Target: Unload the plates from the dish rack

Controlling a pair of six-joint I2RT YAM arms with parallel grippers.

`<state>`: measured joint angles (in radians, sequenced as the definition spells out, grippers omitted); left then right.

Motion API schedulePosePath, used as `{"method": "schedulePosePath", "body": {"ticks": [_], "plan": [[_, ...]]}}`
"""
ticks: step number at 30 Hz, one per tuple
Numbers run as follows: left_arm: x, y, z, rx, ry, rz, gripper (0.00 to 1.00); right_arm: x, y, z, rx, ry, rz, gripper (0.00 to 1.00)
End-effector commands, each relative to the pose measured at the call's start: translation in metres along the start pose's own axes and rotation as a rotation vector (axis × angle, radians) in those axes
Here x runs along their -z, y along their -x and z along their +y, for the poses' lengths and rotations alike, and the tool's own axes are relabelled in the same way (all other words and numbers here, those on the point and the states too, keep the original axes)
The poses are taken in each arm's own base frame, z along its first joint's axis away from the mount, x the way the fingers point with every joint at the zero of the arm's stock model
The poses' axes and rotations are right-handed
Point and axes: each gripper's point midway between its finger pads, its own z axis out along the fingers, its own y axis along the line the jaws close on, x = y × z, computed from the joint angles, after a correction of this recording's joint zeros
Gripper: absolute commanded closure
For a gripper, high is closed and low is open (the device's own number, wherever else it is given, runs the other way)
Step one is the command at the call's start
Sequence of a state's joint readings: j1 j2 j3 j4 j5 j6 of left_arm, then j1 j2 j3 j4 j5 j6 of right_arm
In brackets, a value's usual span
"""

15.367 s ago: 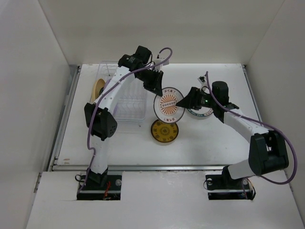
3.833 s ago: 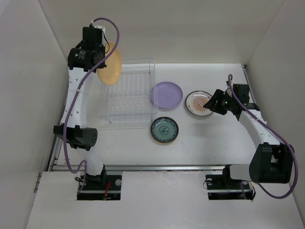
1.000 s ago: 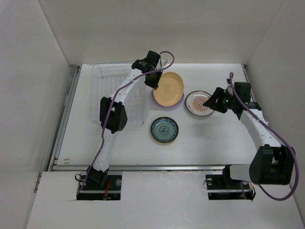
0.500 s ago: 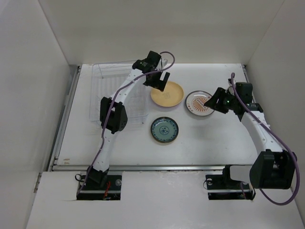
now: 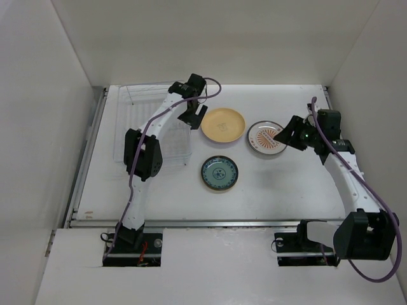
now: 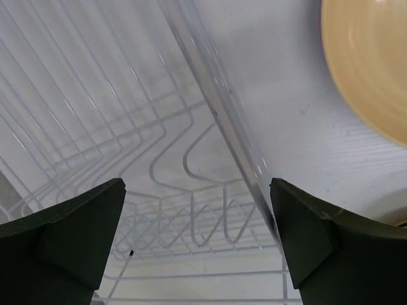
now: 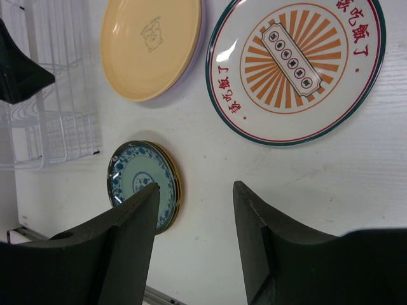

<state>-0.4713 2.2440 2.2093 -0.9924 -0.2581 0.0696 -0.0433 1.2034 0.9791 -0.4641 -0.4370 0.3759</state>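
**Rack appears unloaded; both hands empty**

The rack [image 5: 152,127] lies under and to the left of the left hand [image 5: 193,114]. No plate shows in its slots in the overhead view or the left wrist view [image 6: 127,127], though the left arm hides a strip of it.

The left hand [image 6: 197,244] straddles the rack's right edge and pushes the rack left, spread wide and grasping nothing. Just to its right the yellow plate [image 5: 223,125] lies flat on the counter [image 5: 280,184]. The right wrist view shows a lavender rim [image 7: 198,47] under the yellow plate [image 7: 149,47], so two are stacked there.

The teal plate [image 5: 220,173] lies stacked on a brown-gold one, nearer the arm bases than the left hand, apart from the rest. The sunburst plate [image 5: 267,137] lies just left of the right hand [image 5: 291,133]. That hand [image 7: 194,248] is likewise spread and empty, hovering above the counter.

Judgement: the unloading step looks finished or nearly so. The next move calls for checking the hidden strip of the rack. If it is bare, both arms should draw back clear of the plates.
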Motion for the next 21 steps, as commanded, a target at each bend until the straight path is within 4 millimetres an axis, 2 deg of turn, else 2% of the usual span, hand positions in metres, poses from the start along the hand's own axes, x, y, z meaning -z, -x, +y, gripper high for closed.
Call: {"method": "schedulePosePath", "body": {"ticks": [1,2,5,6,7,9,10,11,14,18,19,21], "plan": [[0.031,-0.007,0.013,-0.015,0.037,-0.024,0.03,0.014,0.018,0.016,0.056,0.025,-0.070,0.44],[0.031,-0.007,0.014,-0.015,0.037,-0.024,0.03,0.014,0.018,0.016,0.056,0.025,-0.069,0.44],[0.027,-0.021,0.016,-0.045,0.054,0.038,0.30,0.020,0.015,0.018,0.063,0.031,-0.084,0.44],[0.020,-0.029,0.014,-0.057,0.054,0.072,0.40,0.021,0.013,0.016,0.062,0.022,-0.086,0.44],[0.015,-0.036,0.017,-0.055,0.057,0.097,0.56,0.025,0.013,0.017,0.064,0.024,-0.090,0.44],[0.012,-0.045,0.019,-0.054,0.049,0.122,0.68,0.027,0.009,0.017,0.061,0.022,-0.085,0.44],[0.009,-0.056,0.018,-0.064,0.049,0.152,0.73,0.025,0.005,0.012,0.055,0.007,-0.077,0.44],[0.012,-0.056,0.021,-0.039,0.042,0.139,0.79,0.028,0.006,0.014,0.060,0.011,-0.088,0.44],[0.016,-0.058,0.022,-0.023,0.043,0.123,0.81,0.029,0.003,0.015,0.061,0.021,-0.083,0.44],[0.031,-0.055,0.025,-0.021,0.035,0.090,0.73,0.032,0.000,0.015,0.061,0.021,-0.083,0.44],[0.035,-0.053,0.029,-0.027,0.045,0.080,0.55,0.034,0.001,0.017,0.065,0.025,-0.092,0.44],[0.047,-0.053,0.033,-0.026,0.046,0.049,0.36,0.038,0.000,0.018,0.067,0.027,-0.096,0.44]]}}
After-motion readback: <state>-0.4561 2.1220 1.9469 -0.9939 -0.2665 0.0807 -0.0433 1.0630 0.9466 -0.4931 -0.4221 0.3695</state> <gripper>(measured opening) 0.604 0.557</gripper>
